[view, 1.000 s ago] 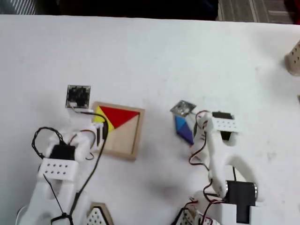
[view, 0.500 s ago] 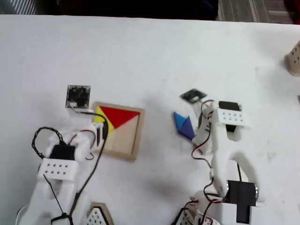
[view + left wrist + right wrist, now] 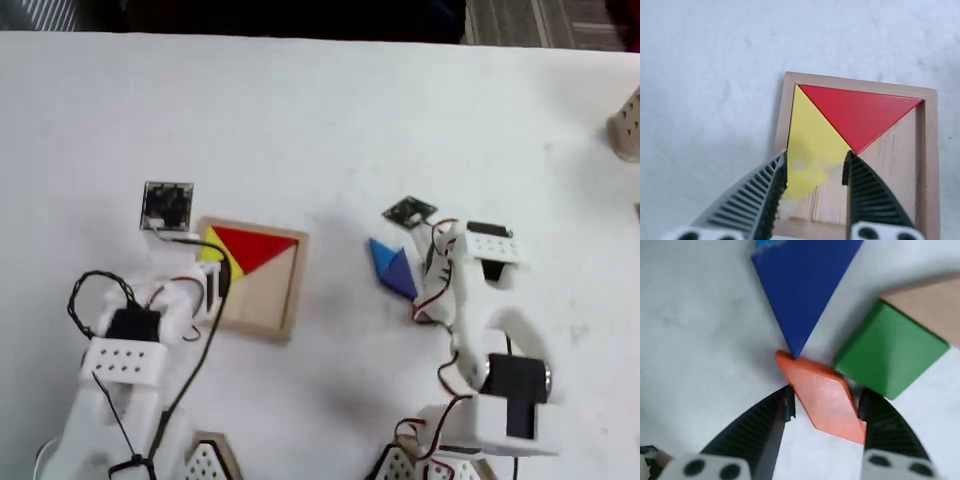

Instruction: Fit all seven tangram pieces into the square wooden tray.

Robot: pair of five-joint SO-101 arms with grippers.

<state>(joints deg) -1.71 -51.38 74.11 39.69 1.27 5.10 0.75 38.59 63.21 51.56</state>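
Beneath both my arms spreads the white table. Under my left gripper lies the tray, square and wooden with a raised rim, and from above it sits just ahead of my left arm.

The red triangle fills the tray's far side. Its long edge runs along the far rim, and its tip points back at me, ending just beside one left fingertip. The yellow triangle lies flat against one slanted edge of the red, with its long edge along the side rim. Its near part lies between my left fingers. Those fingers are spread apart and hold nothing. One hangs over the side rim, the other by the red tip, and bare wood shows beyond that one.

Well apart from the tray, loose pieces cluster at my right gripper. The blue triangle lies just beyond the fingers, its sharp corner pointing back at them and touching the far corner of the orange piece. From above, a lighter blue piece touches the blue triangle on its far side. The green piece sits just beside one right finger and close to the orange piece. The orange piece is a slanted slab lying flat between my right fingers. They are spread wide, one close along each of its sides, and I cannot tell whether they touch it. The tan piece rests against the green piece's far edge.
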